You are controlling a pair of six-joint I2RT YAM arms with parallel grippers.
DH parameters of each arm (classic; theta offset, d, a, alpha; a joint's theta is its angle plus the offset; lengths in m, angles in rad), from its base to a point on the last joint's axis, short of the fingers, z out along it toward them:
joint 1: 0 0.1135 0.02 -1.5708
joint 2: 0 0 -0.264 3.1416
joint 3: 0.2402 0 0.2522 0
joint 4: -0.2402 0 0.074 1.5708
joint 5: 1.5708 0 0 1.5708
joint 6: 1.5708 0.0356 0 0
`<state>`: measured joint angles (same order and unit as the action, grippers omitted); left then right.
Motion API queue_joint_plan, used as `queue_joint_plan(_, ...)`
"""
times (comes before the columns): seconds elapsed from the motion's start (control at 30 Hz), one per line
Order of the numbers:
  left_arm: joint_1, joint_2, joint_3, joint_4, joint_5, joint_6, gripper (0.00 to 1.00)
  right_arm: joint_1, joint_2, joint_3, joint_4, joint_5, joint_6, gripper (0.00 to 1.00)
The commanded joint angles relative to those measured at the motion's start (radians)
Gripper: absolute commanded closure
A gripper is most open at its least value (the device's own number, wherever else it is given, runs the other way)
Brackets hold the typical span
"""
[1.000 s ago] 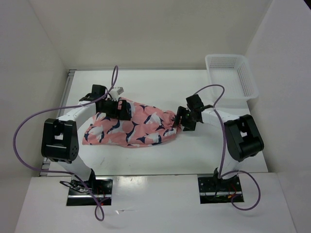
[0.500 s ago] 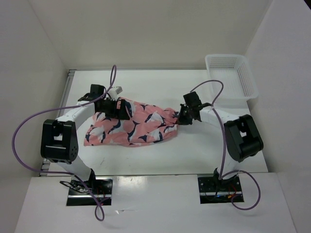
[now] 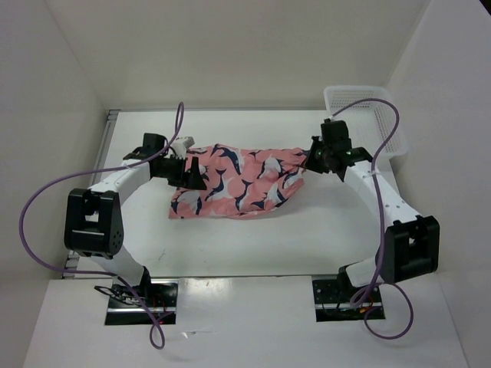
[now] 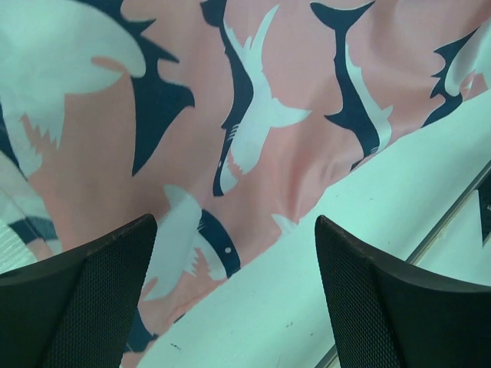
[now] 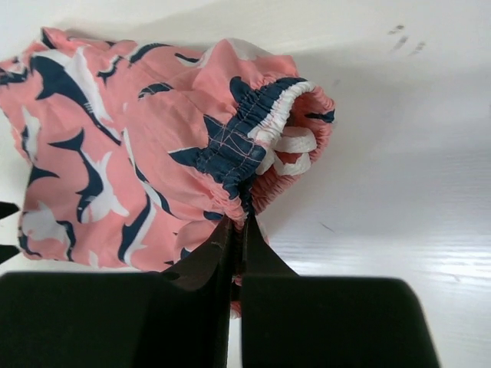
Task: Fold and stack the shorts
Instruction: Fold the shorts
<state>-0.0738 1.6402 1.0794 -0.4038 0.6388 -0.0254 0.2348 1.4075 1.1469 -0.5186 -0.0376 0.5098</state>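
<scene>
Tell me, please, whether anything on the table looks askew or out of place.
The shorts lie bunched and slanted rather than flat: the right gripper is shut on their gathered waistband, and the left gripper stands open over the opposite edge.

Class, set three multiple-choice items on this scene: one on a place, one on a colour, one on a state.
1. Where is the white basket?
A) far right of the table
B) between the arm bases
C) near left edge
2. What is the shorts' ground colour?
A) green
B) salmon pink
C) yellow
3. How is the right claw?
A) open, empty
B) shut on the basket
C) shut on the shorts' waistband
Answers: A, it stands in that corner; B, pink shows between the navy-and-white shapes; C, it pinches the elastic band.
</scene>
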Motion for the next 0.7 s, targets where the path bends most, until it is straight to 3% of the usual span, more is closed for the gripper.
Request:
queue_joint_plan(0.0,-0.015,-0.002,0.033,0.023,0.061,0.025,0.09,-0.044,-0.044,0.057,-0.092,0.024,-0.069,1.00)
queue_joint_plan(0.1,-0.069,0.046,0.071,0.043,0.058,0.025,0.09,-0.069,-0.044,0.099,-0.129,0.013,-0.090,1.00)
queue_joint_plan(0.33,-0.080,0.151,0.062,0.134,0.029,0.025,0.11,-0.069,-0.044,0.198,-0.149,-0.042,-0.068,1.00)
queue_joint_plan(0.67,-0.231,0.234,0.077,0.169,-0.010,0.025,0.12,-0.069,-0.035,0.243,-0.158,-0.061,-0.068,1.00)
